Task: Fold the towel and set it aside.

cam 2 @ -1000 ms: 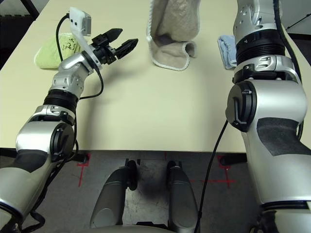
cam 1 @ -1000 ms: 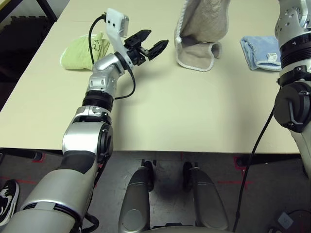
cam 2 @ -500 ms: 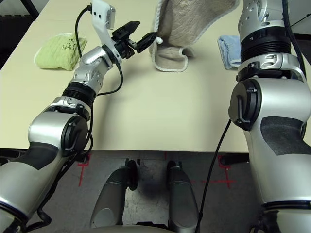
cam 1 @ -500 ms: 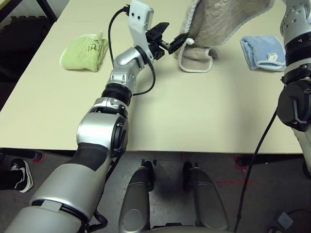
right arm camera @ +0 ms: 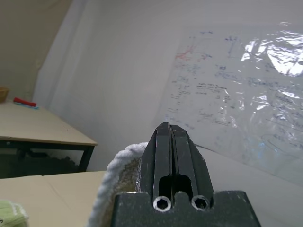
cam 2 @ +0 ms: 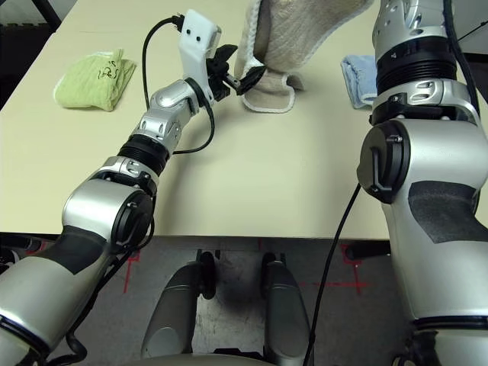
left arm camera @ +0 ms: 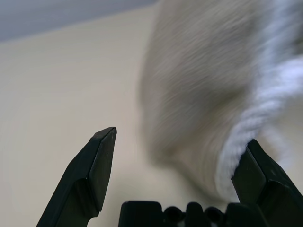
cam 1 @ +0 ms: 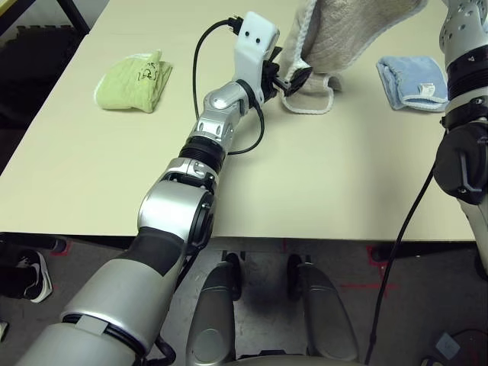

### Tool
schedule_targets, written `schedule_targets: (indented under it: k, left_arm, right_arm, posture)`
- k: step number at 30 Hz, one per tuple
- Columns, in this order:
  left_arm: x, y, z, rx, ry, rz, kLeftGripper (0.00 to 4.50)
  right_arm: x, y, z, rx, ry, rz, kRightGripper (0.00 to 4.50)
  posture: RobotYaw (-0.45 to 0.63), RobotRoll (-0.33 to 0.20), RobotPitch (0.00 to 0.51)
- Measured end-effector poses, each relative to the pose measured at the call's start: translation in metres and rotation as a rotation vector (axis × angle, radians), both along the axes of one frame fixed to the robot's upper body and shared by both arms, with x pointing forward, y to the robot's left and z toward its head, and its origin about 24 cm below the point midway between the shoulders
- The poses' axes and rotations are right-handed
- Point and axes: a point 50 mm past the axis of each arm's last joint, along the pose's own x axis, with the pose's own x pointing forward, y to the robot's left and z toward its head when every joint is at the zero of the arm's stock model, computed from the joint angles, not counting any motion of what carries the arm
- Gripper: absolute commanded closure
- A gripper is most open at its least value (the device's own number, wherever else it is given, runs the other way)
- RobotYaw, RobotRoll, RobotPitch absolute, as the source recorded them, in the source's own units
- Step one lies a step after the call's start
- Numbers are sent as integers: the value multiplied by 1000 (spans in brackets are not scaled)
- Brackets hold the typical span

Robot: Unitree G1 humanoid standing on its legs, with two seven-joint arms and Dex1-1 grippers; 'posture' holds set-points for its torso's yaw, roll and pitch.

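Observation:
The beige towel (cam 1: 335, 38) with white stitched edging hangs from above, and its lower end rests bunched on the table (cam 1: 305, 175). My right gripper (right arm camera: 170, 127) is shut on the towel's upper edge (right arm camera: 118, 165), high over the far side of the table. The left arm reaches far forward, and its gripper (cam 1: 293, 78) stands open at the towel's hanging left edge, low near the table. In the left wrist view the white edging and beige cloth (left arm camera: 203, 94) lie between the two spread fingers (left arm camera: 102, 161), close to one of them.
A lime green folded towel (cam 1: 131, 80) lies at the far left of the table. A light blue folded towel (cam 1: 412, 80) lies at the far right, beside my right arm. The near half of the table is bare.
My left arm has reached forward and to the right, from beside the green towel to the hanging towel's left edge, staying open. The right gripper keeps holding the towel up.

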Motion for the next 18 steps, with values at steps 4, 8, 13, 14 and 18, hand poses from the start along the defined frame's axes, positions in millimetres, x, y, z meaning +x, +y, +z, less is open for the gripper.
schedule_targets:
  k: [4, 8, 13, 14, 18]
  left_arm:
    - [3, 20, 0, 1, 12, 67, 0]
    - [5, 47, 6, 50, -2, 101, 0]
    - [2, 51, 6, 80, 31, -30, 0]
    - [1, 51, 4, 89, 41, -54, 0]
    - [-2, 63, -11, 147, 115, -115, 0]
  right_arm:
    - [-3, -15, 4, 28, -1, -43, 4436]
    - [-7, -30, 9, 65, -10, -93, 4436]
    - [-8, -32, 13, 81, -14, -97, 4436]
    - [-8, -31, 14, 81, -14, -94, 4436]
    - [-7, -30, 15, 87, -4, -91, 4436]
  posture:
    - [-92, 0, 276]
    - [-72, 0, 277]
    - [-53, 0, 279]
    - [-49, 0, 279]
    - [-43, 0, 276]
